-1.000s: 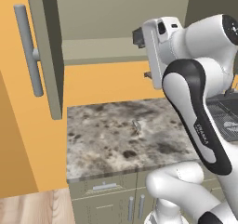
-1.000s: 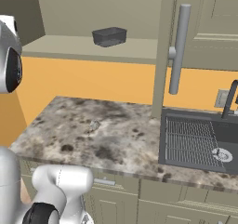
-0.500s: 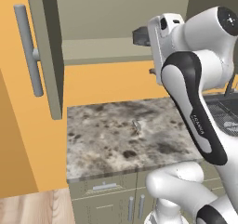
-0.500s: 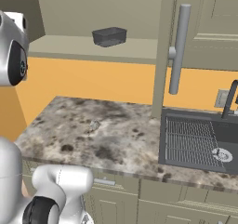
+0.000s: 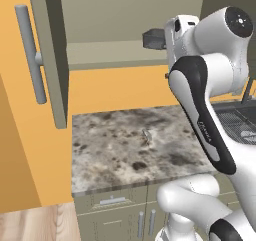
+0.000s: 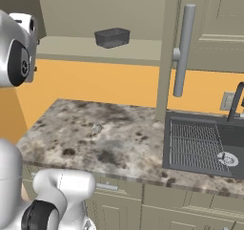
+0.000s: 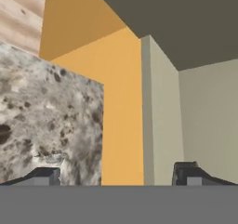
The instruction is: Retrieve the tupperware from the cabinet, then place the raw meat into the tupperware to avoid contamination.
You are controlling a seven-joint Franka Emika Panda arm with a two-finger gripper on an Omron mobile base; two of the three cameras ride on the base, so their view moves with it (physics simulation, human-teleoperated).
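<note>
The tupperware (image 6: pixel 112 37), a low dark grey tub, stands on the shelf of the open cabinet (image 6: pixel 119 50). In the left base view the tupperware (image 5: pixel 152 39) peeks out from behind the arm's white hand (image 5: pixel 181 35), which is raised to shelf height in front of the cabinet (image 5: pixel 110 52). My gripper (image 7: pixel 116 176) is open, with nothing between its fingertips (image 7: pixel 44 175); it looks past the shelf's edge at the orange wall. A small pale lump (image 6: pixel 96 128) lies on the stone counter (image 6: pixel 119 143); I cannot tell whether it is the raw meat.
The left cabinet door (image 5: pixel 50 60) swings out with its bar handle (image 5: pixel 30 55). The right door's handle (image 6: pixel 183 50) hangs over the counter's right part. A dark sink (image 6: pixel 205 145) with a faucet (image 6: pixel 236 102) sits at the right.
The arm has lifted a little and its hand has edged slightly closer to the shelf. The jaws have stayed open and the tupperware has not moved.
</note>
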